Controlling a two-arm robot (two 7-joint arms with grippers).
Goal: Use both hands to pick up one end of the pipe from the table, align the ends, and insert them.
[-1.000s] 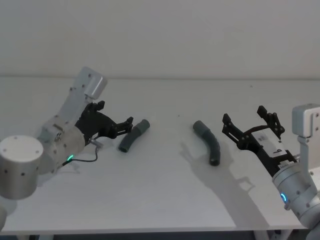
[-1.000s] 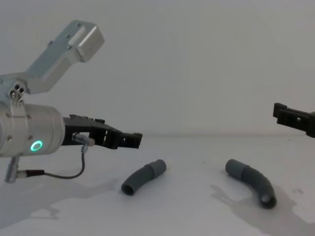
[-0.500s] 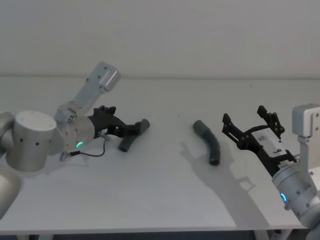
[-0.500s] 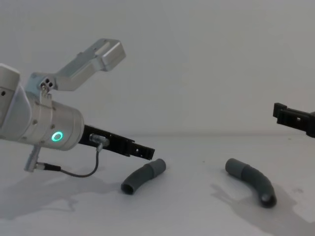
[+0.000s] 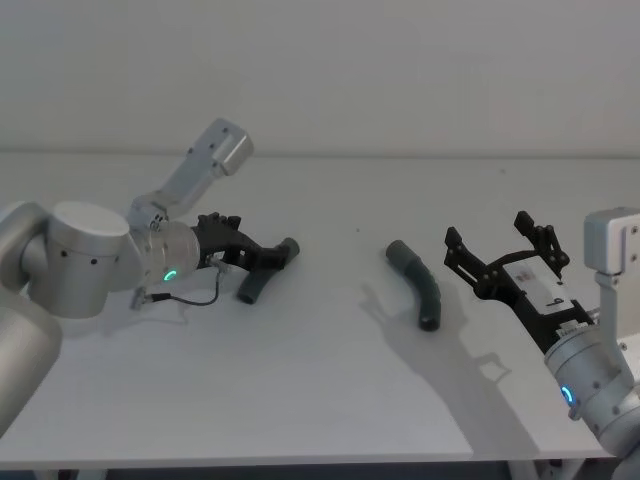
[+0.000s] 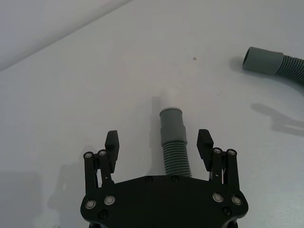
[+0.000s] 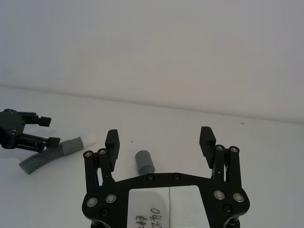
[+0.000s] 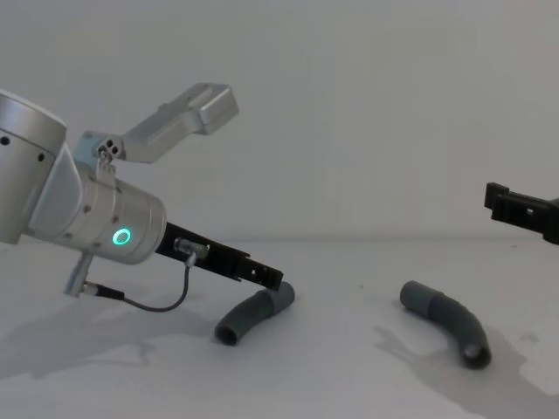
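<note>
The pipe lies as two dark-grey pieces on the white table (image 5: 320, 400). The left piece (image 5: 258, 282) (image 8: 251, 316) is ribbed, with a grey cuff. My left gripper (image 5: 277, 255) (image 6: 158, 138) is open and low over it, with one finger on each side of the ribbed part (image 6: 175, 154), not closed on it. The right piece (image 5: 418, 285) (image 8: 447, 321) lies curved, free on the table. My right gripper (image 5: 490, 235) (image 7: 159, 137) hangs open above the table, just right of that piece, holding nothing.
The table meets a plain white wall (image 5: 320, 70) at the back. A thin black cable (image 8: 157, 305) loops under the left wrist. Bare table lies between the two pieces and in front of them.
My left arm has reached forward and dipped down, bringing its open fingers to either side of the left piece. The right arm and both pieces have stayed put.
</note>
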